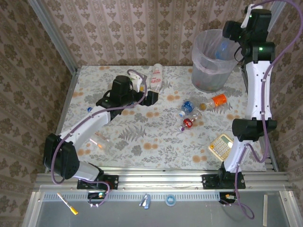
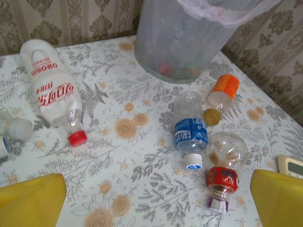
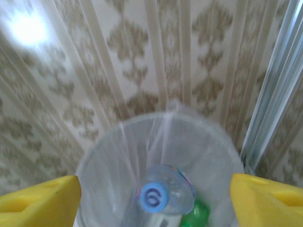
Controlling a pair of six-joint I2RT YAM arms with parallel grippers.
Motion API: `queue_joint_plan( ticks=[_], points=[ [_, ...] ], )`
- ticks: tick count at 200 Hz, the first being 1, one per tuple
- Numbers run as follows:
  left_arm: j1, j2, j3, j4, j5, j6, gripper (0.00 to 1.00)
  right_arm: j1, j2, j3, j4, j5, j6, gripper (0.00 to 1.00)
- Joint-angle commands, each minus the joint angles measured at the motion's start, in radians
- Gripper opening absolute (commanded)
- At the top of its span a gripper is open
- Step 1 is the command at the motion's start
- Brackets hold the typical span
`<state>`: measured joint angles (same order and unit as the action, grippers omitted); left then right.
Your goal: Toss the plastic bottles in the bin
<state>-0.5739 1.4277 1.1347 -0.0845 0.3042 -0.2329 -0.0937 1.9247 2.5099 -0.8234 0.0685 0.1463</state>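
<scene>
Floral cloth, grey leaves and orange blooms, covers the table (image 1: pixel 142 142). Beige damask wallpaper (image 1: pixel 118 28) closes in the stall, with aluminium rails at its corners.

My left claw (image 2: pixel 158 198) is spread wide with nothing between its yellow fingers (image 2: pixel 31 201). Ahead and to its left lies the white bottle (image 2: pixel 52 92). Its long axis runs away from the claw, and its red cap is at the near end. Ahead and slightly right is the blue-labelled bottle (image 2: pixel 190 130), white cap toward the claw. The orange-labelled bottle (image 2: pixel 222 97) lies just beyond that one, slanted, with its cap down by the blue one's shoulder. The red-labelled bottle (image 2: pixel 222 163) is nearest, close to the right-hand finger, neck toward me. A further bottle (image 2: pixel 12 130) is cut off by the left edge, and the calculator (image 2: pixel 293 165) by the right. The bin (image 2: pixel 189 42) stands beyond them all, its contents murky through the wall.

My right claw (image 3: pixel 155 184) hangs over the bin's mouth, fingers far apart and holding nothing. Straight below, inside the rim, the blue-capped bottle (image 3: pixel 163 194) points its cap up at the claw, with a green bottle (image 3: pixel 196 213) beside it. That view is blurred, so I cannot tell whether the bottle is resting or dropping.
</scene>
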Motion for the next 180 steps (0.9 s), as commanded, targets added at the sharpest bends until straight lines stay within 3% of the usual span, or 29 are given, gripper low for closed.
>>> queue_joint_plan(
  ticks=[1, 75, 180],
  points=[
    [0.014, 0.008, 0.019, -0.040, -0.028, -0.014, 1.00, 0.003, -0.067, 0.045, -0.066, -0.052, 0.024, 0.86],
    [0.048, 0.033, 0.034, -0.105, -0.082, -0.041, 1.00, 0.003, -0.140, 0.017, -0.074, -0.117, 0.010, 0.89],
    [0.108, 0.159, 0.192, -0.417, -0.243, -0.046, 0.99, 0.003, -0.229, -0.060, -0.077, -0.239, 0.002, 0.95]
  ],
)
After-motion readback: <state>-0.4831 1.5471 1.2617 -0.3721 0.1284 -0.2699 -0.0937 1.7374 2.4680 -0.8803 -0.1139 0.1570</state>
